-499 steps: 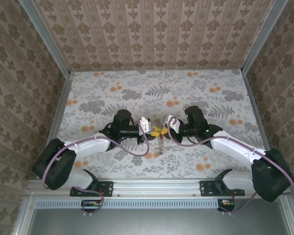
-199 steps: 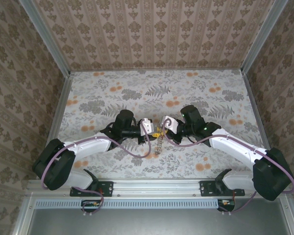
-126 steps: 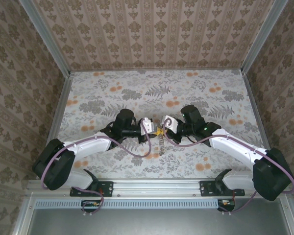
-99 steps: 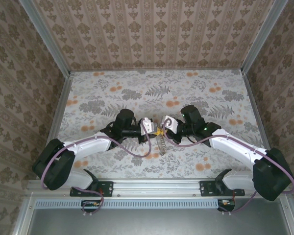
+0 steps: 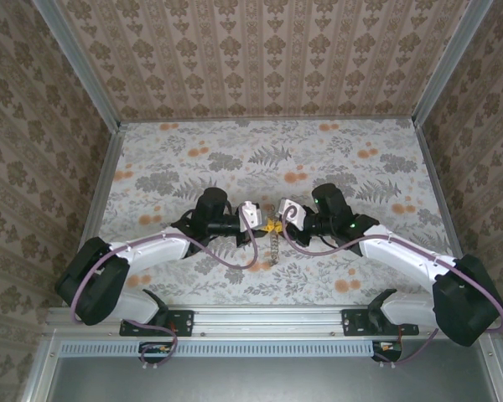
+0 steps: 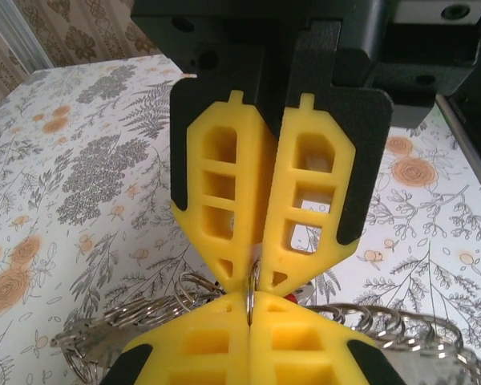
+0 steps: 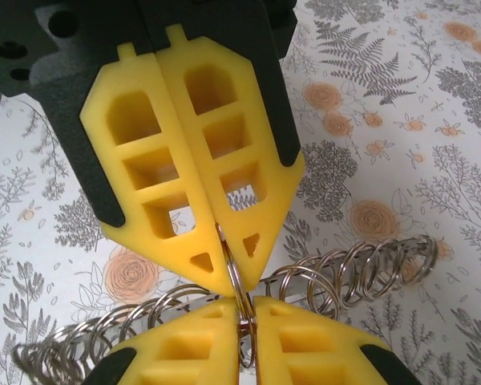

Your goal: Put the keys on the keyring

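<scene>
The keyring is a silvery string of linked wire rings, hanging between the two grippers in mid-table. My left gripper and right gripper meet tip to tip over it. In the left wrist view my left gripper is shut on one thin ring, with the right gripper pinching the same ring from the far side. In the right wrist view my right gripper holds the ring in a narrow gap, facing the left gripper. A sliver of the red key head peeks out behind the fingertips. The black key is hidden.
The rings trail to both sides of the fingertips, well above the floral tabletop. Patterned walls and metal rails enclose the table on three sides.
My left jaws have closed onto the ring. The right jaws have eased slightly apart, and the right wrist has barely moved.
</scene>
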Controlling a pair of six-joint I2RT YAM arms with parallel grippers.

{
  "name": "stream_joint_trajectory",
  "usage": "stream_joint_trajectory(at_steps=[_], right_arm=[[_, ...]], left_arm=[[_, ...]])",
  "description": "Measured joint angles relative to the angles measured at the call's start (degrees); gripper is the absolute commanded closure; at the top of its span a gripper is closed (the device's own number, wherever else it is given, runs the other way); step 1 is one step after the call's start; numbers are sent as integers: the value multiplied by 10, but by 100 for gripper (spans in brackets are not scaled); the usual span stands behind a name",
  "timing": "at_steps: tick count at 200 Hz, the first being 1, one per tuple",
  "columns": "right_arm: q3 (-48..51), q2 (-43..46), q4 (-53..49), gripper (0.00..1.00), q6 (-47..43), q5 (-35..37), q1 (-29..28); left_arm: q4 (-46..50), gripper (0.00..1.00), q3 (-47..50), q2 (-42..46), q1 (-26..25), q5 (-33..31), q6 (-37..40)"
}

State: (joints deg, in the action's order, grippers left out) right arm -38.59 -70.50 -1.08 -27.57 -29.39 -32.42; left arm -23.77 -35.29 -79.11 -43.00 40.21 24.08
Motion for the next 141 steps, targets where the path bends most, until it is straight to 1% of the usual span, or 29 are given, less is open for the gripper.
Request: stream_joint_trajectory(at_steps=[22,51,65,82,104,141], right_arm=[[11,0,26,88,14,-14,4],[15,0,46,97,26,-25,9],[15,0,46,98,27,-26,10],[14,0,37,99,25,-25,10],[12,0,14,99,20,-21,11],[-4,0,-18,99,9,-10,10]], left_arm=[[-17,100,7,0,5,12,-10],[-38,100,11,0,12,20,-21],[-39,87,12,0,12,20,-21],[-32,79,11,0,11,18,-16],[2,75,10,2,8,4,0],[58,74,-8,3,3,-19,25]])
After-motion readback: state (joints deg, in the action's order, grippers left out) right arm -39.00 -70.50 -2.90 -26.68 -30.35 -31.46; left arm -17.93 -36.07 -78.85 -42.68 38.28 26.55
